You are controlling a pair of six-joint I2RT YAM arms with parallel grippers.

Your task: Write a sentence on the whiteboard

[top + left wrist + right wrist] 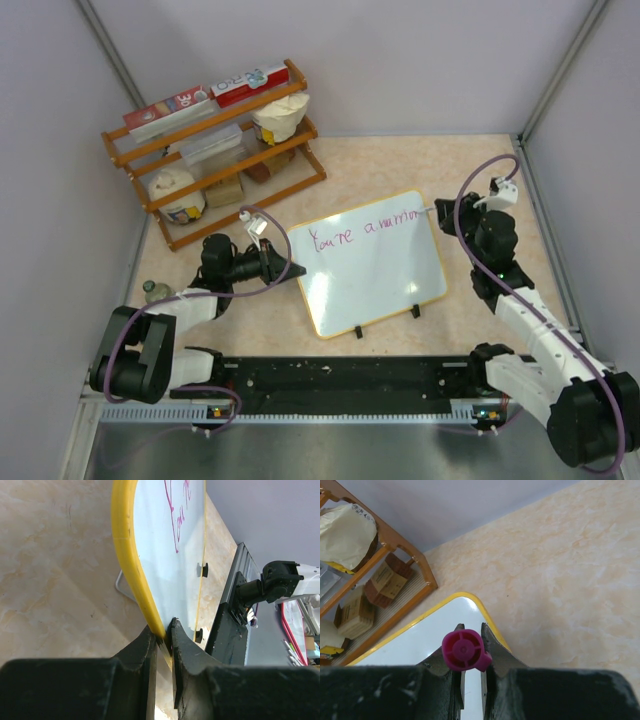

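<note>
My left gripper (164,630) pinches the whiteboard (170,565) by its yellow rim, while my right gripper (472,628) clamps a pink marker (462,651) at the board's far right corner.

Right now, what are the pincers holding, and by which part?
The left pincer pinches the whiteboard by its yellow rim. The right pincer grips a pink marker by its barrel, near its back end.

Beige table (400,165), whiteboard (375,275), wooden rack (306,120)
</note>
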